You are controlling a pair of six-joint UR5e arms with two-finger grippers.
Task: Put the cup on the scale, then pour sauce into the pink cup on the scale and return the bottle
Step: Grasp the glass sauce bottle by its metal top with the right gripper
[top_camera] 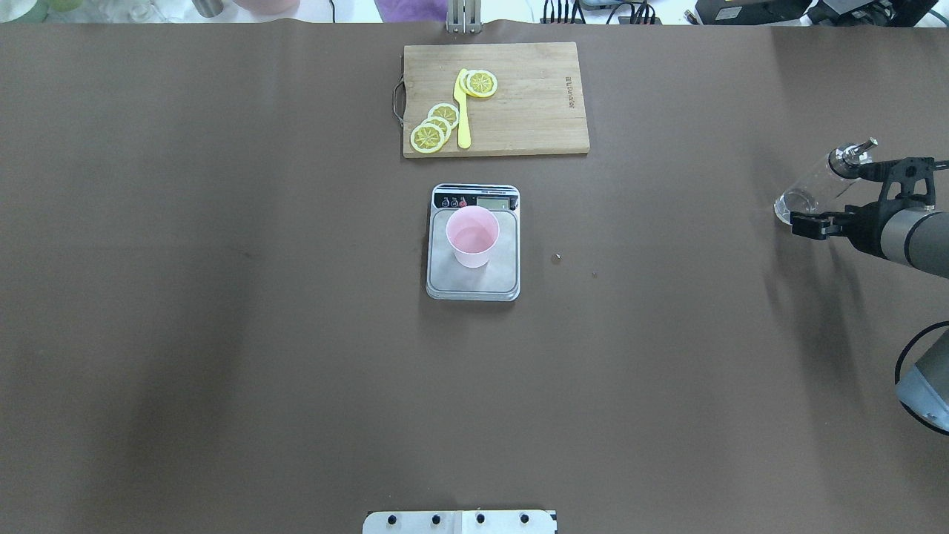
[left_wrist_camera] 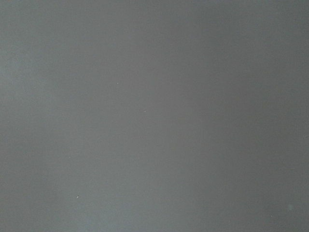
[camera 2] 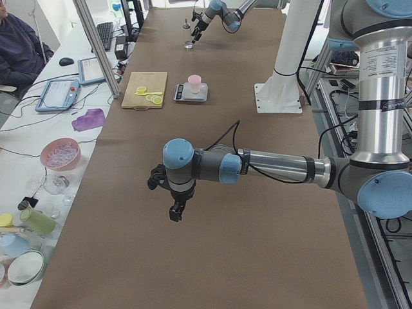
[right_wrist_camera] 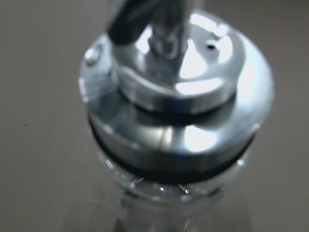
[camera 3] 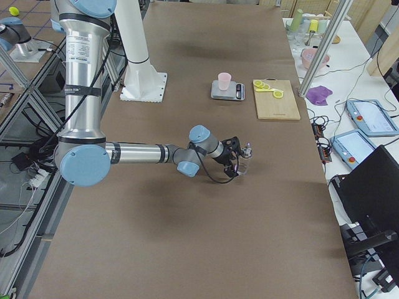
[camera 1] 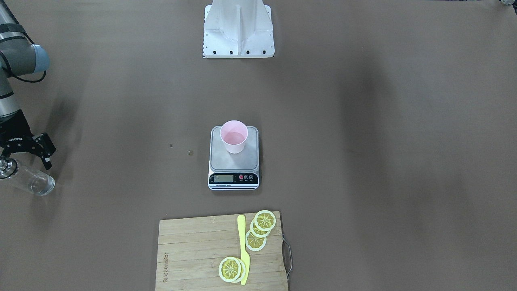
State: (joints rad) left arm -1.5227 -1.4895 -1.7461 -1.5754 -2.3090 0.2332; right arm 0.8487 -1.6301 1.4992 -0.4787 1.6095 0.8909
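We are noting the right hand [top_camera: 829,197] hanging spread, pinching nothing. The bottle [top_camera: 814,185] is standing upright just ahead of it near the surface's right edge; whether between the fingers or just past them, we cannot tell. The cup [top_camera: 472,236] is sitting on the scale [top_camera: 473,285], well apart.

My brown table [top_camera: 222,334]: scale [top_camera: 445,278] at ctr, board [top_camera: 534,111] just beyond it, bottle [top_camera: 808,193] far to its right.

Blurred, edge-cropped bottle [right_wrist_camera: 176,130] close-up
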